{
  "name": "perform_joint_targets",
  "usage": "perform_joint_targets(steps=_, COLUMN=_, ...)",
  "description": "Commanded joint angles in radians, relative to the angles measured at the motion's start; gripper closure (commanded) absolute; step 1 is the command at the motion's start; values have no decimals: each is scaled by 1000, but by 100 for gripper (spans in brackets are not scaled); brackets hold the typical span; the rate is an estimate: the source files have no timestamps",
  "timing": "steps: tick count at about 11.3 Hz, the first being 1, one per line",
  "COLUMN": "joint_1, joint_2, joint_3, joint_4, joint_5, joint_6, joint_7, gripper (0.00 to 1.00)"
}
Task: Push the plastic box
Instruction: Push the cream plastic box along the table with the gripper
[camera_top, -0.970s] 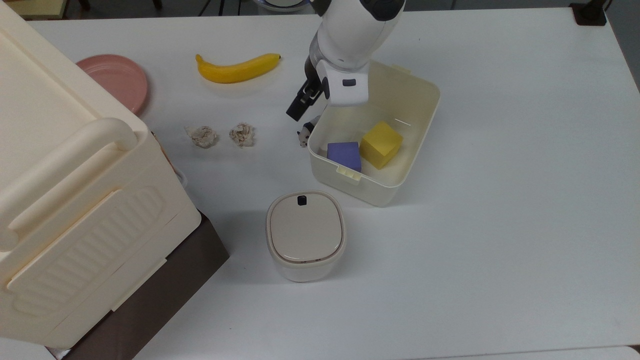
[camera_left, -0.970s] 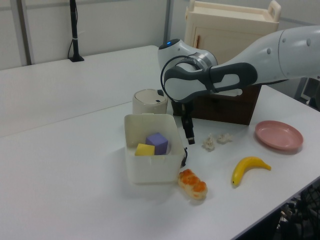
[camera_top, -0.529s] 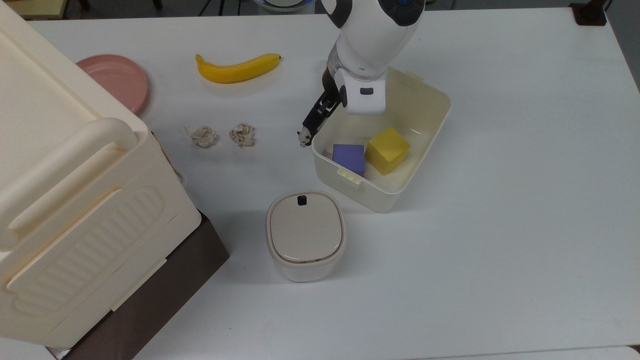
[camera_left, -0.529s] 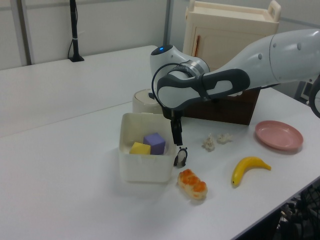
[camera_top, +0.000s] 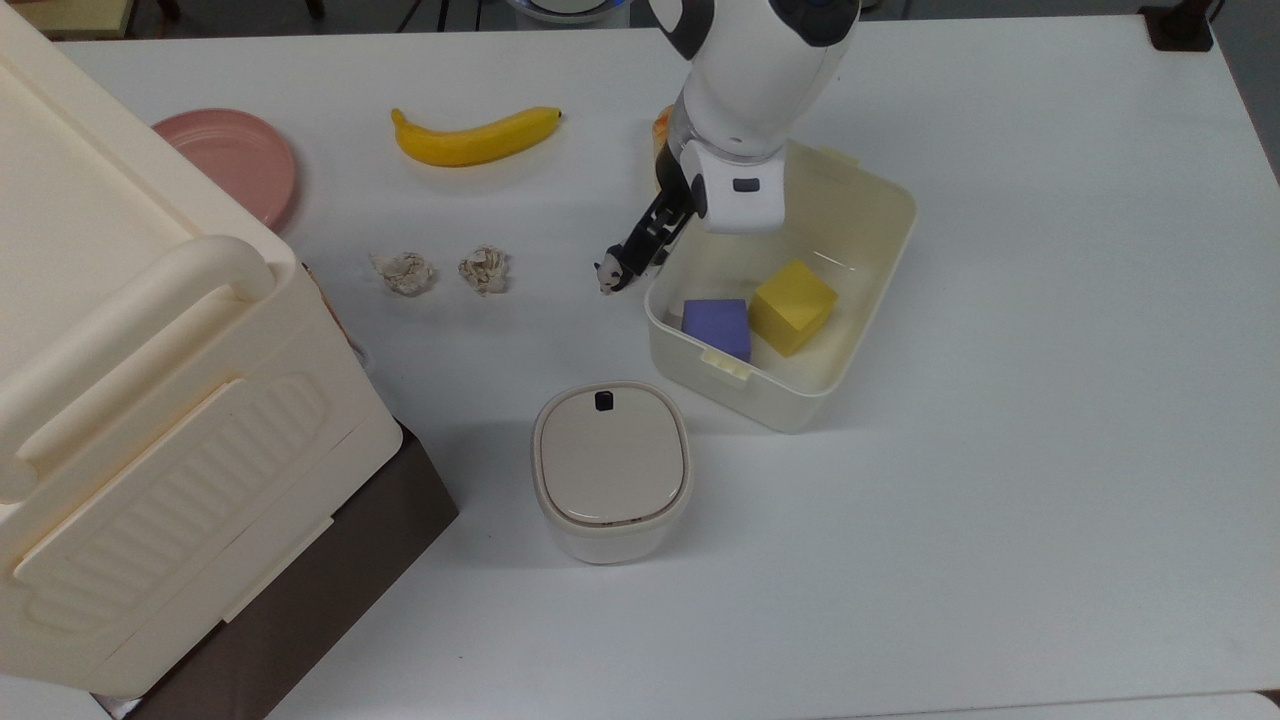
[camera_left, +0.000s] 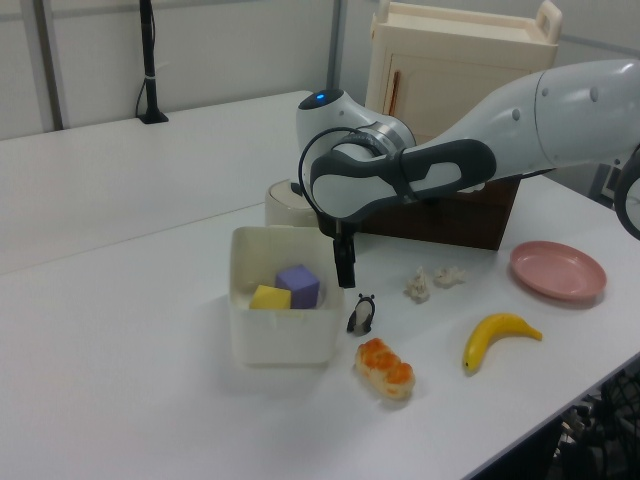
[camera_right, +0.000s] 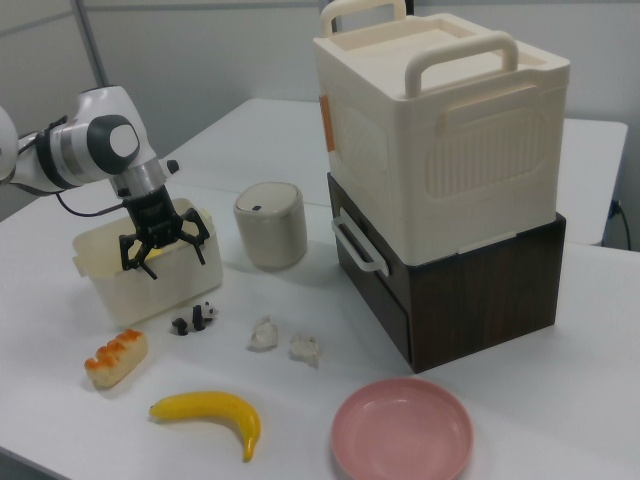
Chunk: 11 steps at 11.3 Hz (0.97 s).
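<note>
Pushing the box (camera_top: 790, 300)

We set the gripper (camera_top: 648, 238), fingers spread apart, against the box's wall at frame centre so it slides sideways.

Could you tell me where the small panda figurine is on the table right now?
In the top view, the panda figurine stands on the white table just left of the plastic box, right of two crumpled paper balls, with the gripper beside it.

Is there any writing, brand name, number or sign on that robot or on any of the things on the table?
None can be read: the robot arm, the plastic box, the big storage bin and the lidded canister all look plain, with no print showing.
</note>
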<state>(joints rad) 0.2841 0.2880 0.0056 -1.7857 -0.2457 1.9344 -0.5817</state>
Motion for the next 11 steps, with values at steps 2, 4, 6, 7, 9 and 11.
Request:
perform_joint_targets(steps=2, joint_1=32, joint_2=46, joint_3=5, joint_4=44, joint_5=-15, joint_6=32, joint_7=55, gripper=0)
perform_joint_targets(steps=4, joint_1=61, joint_2=83, joint_3=10, joint_4=83, joint_5=-20, joint_6=32, joint_7=80, gripper=0)
perform_joint_targets(steps=6, joint_1=84, joint_2=111, joint_3=8, joint_4=121, joint_5=-20, joint_6=32, joint_7=105, gripper=0)
perform_joint_targets(steps=7, joint_1=87, joint_2=120, joint_3=10, joint_4=143, joint_5=-20, joint_6=32, joint_7=115, gripper=0)
perform_joint_targets(steps=9, joint_1=87, joint_2=128, joint_3=10, joint_4=169, joint_5=-18, joint_6=32, joint_7=122, gripper=0)
perform_joint_targets(steps=11, joint_1=87, joint_2=122, joint_3=10, joint_4=170, joint_5=-18, joint_6=32, joint_7=122, gripper=0)
